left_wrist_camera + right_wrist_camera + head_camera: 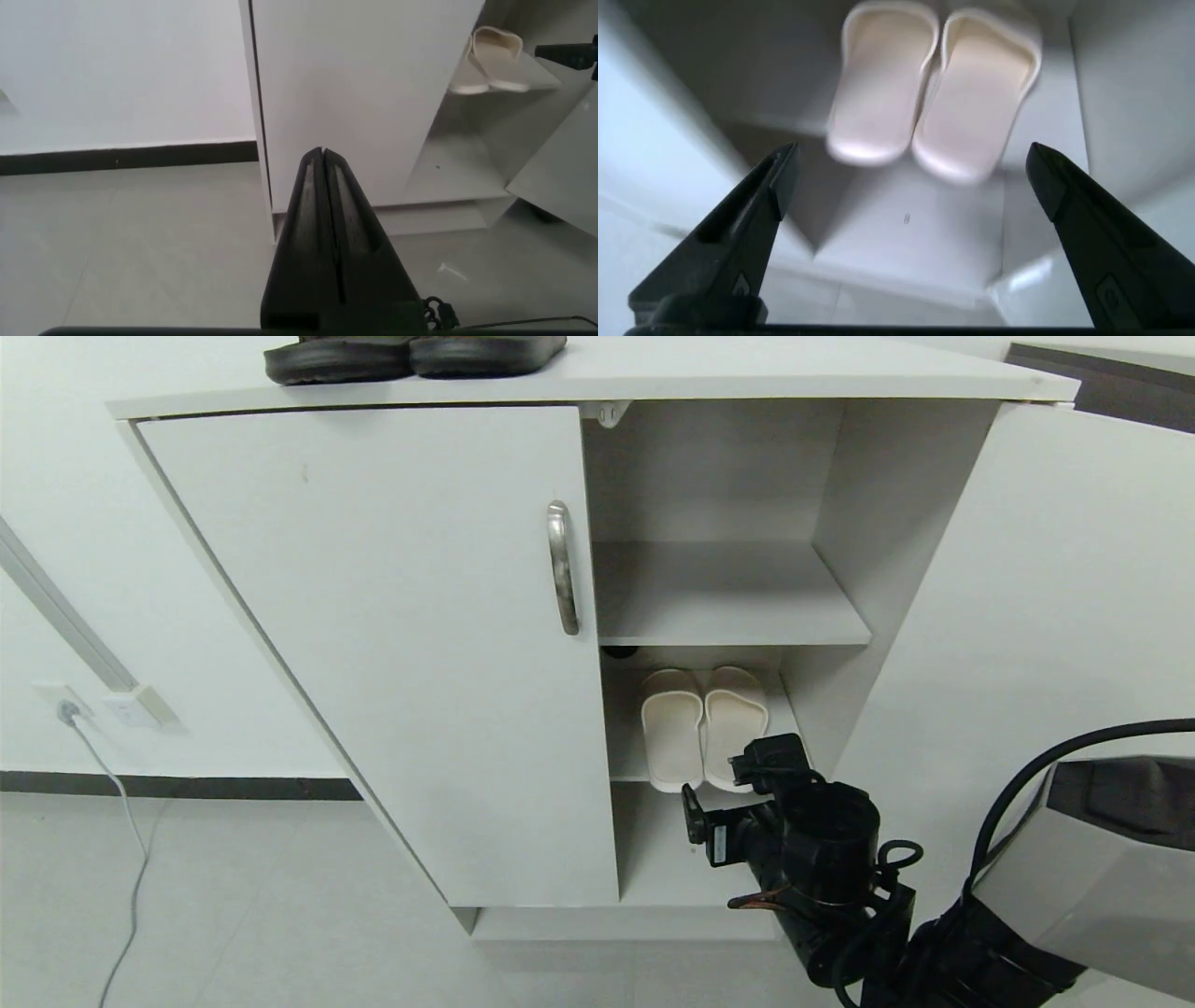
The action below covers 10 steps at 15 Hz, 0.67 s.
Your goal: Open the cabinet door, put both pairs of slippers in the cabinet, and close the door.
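where the cabinet (794,378) stands against the wall, its right door (1046,616) is swung wide and its left door (392,644) is shut, with a metal handle (560,567) upright near that door's inner edge

white slippers (702,726): one pair, side by side and touching, on the middle shelf (625,747) of the open half, under the upper shelf (728,597); near ends jut a little past the shelf's front edge; also seen close up from the right wrist (934,89) and farther off from the left wrist (491,58)

dark slippers (411,355): one pair, side by side on the cabinet top, above the shut door, partly cut off by the frame edge

right gripper (724,793): released, fingers spread wide with nothing between them, just in front of the white slippers and apart from them, at the mouth of the open half; the pair lies beyond the gap between its fingers (757,224)

left gripper (321,159): clenched, fingers pressed flat together, grasping nothing, low over the floor (233,896), pointing toward the foot of the shut door

wall, left of cabinet: socket (65,705) with a grey cable (131,840) hanging to the floor
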Motion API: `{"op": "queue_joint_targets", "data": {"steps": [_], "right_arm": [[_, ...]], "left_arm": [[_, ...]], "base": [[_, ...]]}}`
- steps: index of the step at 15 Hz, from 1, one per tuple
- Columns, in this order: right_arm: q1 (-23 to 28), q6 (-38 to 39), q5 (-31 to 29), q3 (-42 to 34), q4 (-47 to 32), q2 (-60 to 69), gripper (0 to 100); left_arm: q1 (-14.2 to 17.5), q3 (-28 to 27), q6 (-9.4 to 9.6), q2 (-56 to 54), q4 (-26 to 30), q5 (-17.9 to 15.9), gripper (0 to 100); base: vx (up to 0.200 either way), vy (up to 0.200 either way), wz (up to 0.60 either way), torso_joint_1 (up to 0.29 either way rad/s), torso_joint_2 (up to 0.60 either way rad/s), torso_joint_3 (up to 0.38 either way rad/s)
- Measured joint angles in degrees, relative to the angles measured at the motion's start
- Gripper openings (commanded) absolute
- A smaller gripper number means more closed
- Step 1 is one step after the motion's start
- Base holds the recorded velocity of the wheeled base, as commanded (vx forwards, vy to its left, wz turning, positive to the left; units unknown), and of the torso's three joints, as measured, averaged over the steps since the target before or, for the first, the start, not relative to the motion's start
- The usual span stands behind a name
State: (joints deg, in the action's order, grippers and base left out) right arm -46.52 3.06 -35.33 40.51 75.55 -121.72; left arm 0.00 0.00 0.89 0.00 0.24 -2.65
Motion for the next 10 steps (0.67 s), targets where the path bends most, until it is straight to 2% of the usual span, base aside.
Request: {"op": "queue_joint_targets", "data": {"steps": [1,10], "right_arm": [[0.05,0.0,-0.02,0.0,0.0,-0.07,100],[-0.02,-0.55,0.18,1.99,-0.41,-0.85,100]], "left_arm": [[0.0,-0.02,0.0,0.0,-0.04,0.0,0],[-0.02,0.0,0.06,0.0,-0.06,0.0,0]], "base": [[-0.2,0.0,0.0,0.007,0.0,0.002],[0.0,0.0,0.0,0.0,0.0,0.0]]}}
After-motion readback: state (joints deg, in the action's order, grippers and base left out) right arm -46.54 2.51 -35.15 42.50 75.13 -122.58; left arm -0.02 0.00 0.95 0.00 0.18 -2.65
